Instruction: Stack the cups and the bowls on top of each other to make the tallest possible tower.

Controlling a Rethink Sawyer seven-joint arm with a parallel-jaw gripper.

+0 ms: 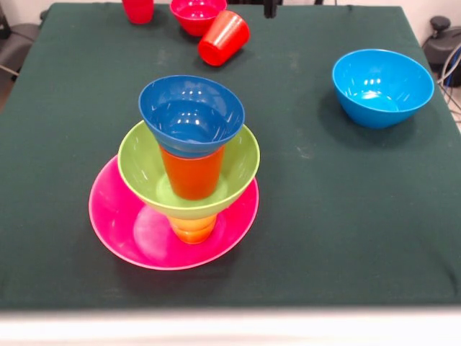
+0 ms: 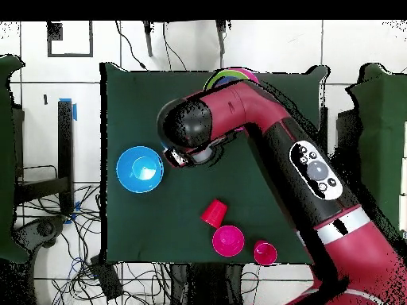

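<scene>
— Where does the tower (image 1: 189, 173) stand, counted from the claw (image 2: 176, 155)?

— Ahead of it and a little to its right, toward the table's far end from the base. The overhead view hides most of it under the arm. The front view shows a wide pink bowl (image 1: 122, 216) at the bottom, then a yellow cup (image 1: 193, 229), a green bowl (image 1: 241, 162), an orange cup (image 1: 192, 173), and a small dark blue bowl (image 1: 191, 115) on top.

— And the claw itself: wide, narrow, carrying something?

— Neither view lets one tell. It hangs under the wrist, just beside the light blue bowl (image 1: 382, 86), which lies to its left.

— What is loose?

— That bowl, and behind the claw, toward the base, a red bowl (image 1: 196, 14), a red cup on its side (image 1: 223, 37) and another red cup (image 1: 138, 10) that looks upright.

— What could go wrong?

— The stack seems top-heavy, since each bowl rides on a narrow cup. The forearm crosses right above it, so a low sweep could clip the blue bowl and bring the upper tiers down. The tipped cup would likely roll if pinched off-centre. Anything set down off the axis could tilt the whole column.
</scene>
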